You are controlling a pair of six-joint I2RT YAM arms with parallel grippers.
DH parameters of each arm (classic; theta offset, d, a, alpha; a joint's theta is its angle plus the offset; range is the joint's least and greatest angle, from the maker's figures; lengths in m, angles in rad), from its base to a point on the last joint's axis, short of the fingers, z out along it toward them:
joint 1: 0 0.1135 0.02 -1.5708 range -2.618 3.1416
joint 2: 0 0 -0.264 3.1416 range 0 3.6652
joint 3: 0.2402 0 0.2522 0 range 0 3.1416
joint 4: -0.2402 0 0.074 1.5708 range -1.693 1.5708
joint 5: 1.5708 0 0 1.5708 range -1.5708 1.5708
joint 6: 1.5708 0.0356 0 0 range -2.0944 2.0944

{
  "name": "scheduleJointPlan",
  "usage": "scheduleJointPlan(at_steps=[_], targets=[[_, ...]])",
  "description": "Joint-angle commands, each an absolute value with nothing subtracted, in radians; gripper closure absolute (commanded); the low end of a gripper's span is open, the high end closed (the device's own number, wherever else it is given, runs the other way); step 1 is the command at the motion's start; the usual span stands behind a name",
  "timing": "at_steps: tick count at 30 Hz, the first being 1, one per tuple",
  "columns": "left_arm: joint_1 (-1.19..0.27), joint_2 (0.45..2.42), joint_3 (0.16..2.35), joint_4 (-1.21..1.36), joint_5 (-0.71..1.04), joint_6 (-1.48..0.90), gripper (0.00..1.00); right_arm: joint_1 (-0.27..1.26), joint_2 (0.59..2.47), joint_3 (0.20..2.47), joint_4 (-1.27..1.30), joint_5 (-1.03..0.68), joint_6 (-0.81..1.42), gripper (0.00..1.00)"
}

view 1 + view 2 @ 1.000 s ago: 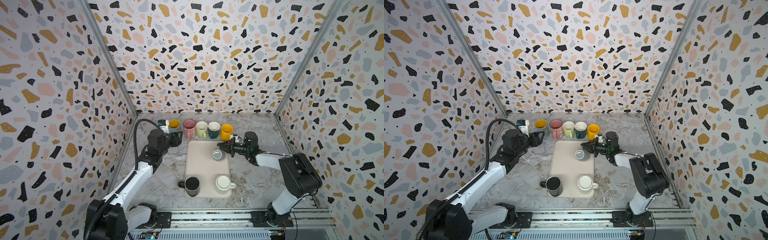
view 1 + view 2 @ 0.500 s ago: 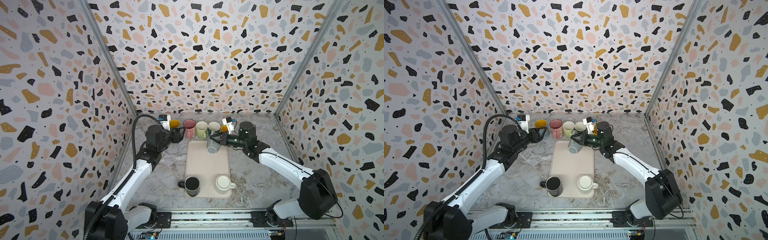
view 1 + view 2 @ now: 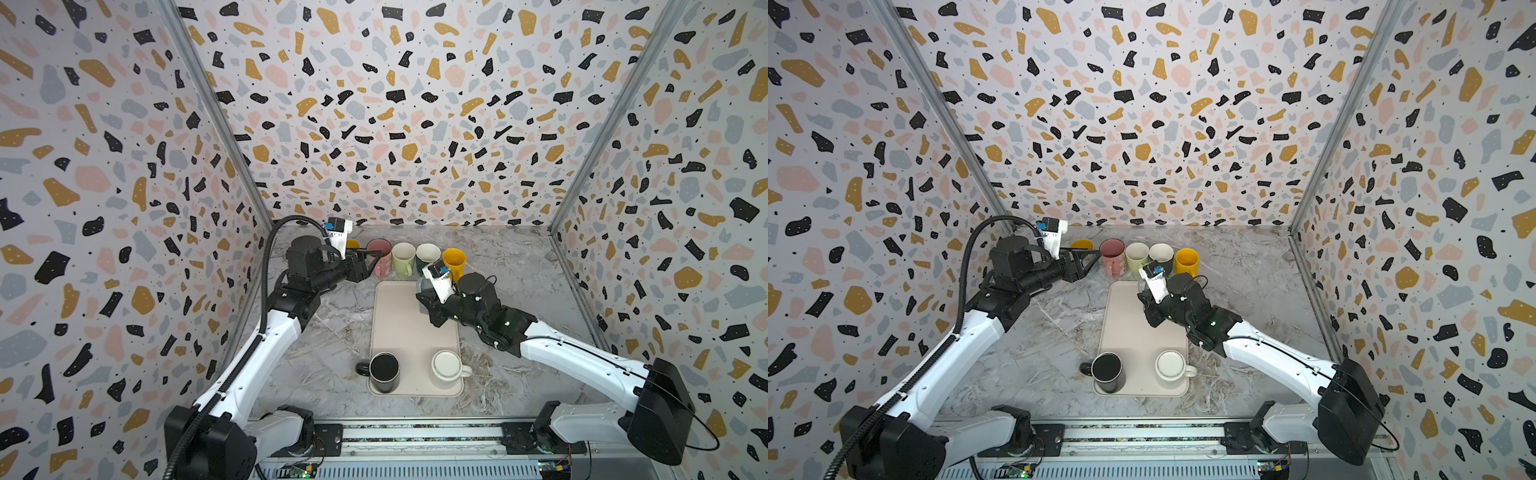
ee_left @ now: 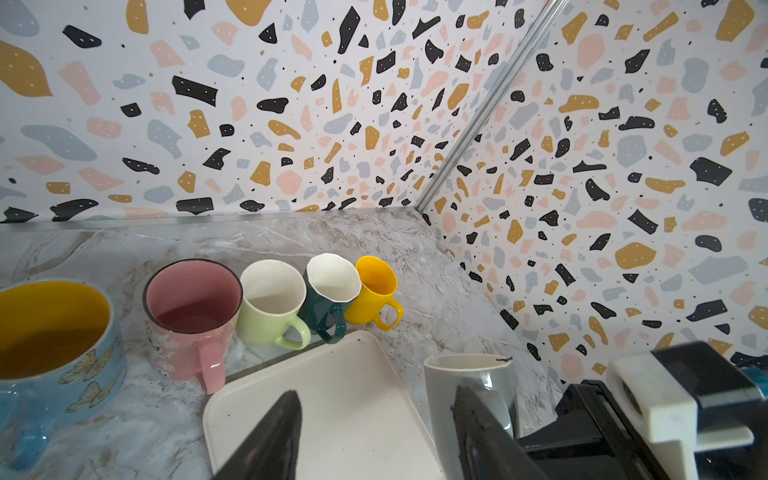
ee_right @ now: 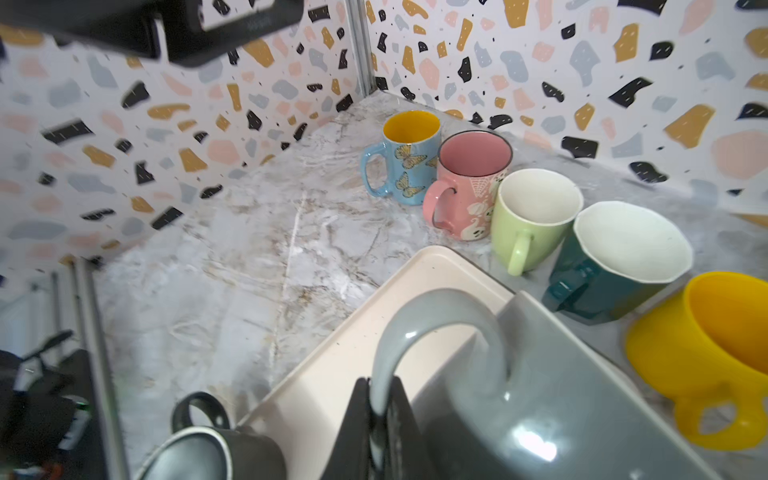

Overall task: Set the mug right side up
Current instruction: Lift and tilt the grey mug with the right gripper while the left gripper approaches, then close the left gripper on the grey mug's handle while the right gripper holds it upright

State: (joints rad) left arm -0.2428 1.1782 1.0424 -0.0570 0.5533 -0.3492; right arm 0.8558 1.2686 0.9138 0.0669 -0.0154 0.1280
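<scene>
The grey mug has its mouth facing up at the tray's far right corner; its base is hidden. In both top views only a sliver of the mug shows behind the wrist camera. My right gripper is shut on the mug's handle, and in a top view it hangs over the beige tray. My left gripper stands open by the pink mug, holding nothing. In the left wrist view its fingers frame the tray, apart from the grey mug.
Along the back wall stand a blue butterfly mug, the pink one, a light green mug, a dark green mug and a yellow mug. A black mug and a white mug sit at the tray's front.
My right gripper has lifted the grey mug off the tray, turned it and carried it to the tray's far right corner. The left arm has risen slightly toward the mug row.
</scene>
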Motion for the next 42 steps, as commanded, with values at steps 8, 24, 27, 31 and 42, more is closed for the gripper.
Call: scheduleJointPlan(at_steps=[8,24,27,31,42], targets=[[-0.268,1.191,1.194,-0.259,0.578,-0.18,0.38,1.021,1.242,0.812,0.38,0.513,-0.461,1.0],[-0.531,1.347,1.416,-0.569,0.453,0.147,0.36,1.068,1.325,0.683,0.843,0.673,-0.853,1.0],[-0.565,1.356,1.413,-0.577,0.418,0.173,0.36,1.07,1.338,0.678,0.886,0.678,-0.885,1.0],[-0.577,1.369,1.412,-0.566,0.412,0.177,0.36,1.073,1.351,0.68,0.909,0.677,-0.904,1.0],[-0.588,1.391,1.41,-0.534,0.449,0.166,0.35,1.09,1.368,0.672,0.929,0.668,-0.916,1.0]])
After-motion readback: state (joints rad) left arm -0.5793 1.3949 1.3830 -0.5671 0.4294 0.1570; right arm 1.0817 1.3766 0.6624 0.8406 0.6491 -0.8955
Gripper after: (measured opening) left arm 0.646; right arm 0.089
